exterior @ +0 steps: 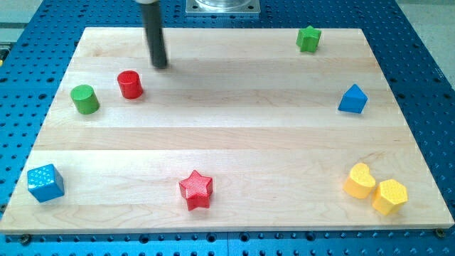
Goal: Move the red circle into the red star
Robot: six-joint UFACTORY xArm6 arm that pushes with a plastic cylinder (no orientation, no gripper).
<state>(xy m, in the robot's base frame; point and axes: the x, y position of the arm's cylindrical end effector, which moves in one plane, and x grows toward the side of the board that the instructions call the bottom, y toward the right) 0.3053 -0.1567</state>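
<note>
The red circle [130,84] stands on the wooden board near the view's upper left. The red star [195,189] lies near the view's bottom, left of centre, far below the circle. My tip [161,65] rests on the board just above and to the right of the red circle, a short gap apart from it. The dark rod rises from the tip to the view's top edge.
A green circle [84,99] sits just left of the red circle. A blue cube [45,183] is at the bottom left. A green star-like block [308,38] is at the top right, a blue triangle [352,99] at the right, and a yellow heart [360,180] touching a yellow hexagon [389,196] at the bottom right.
</note>
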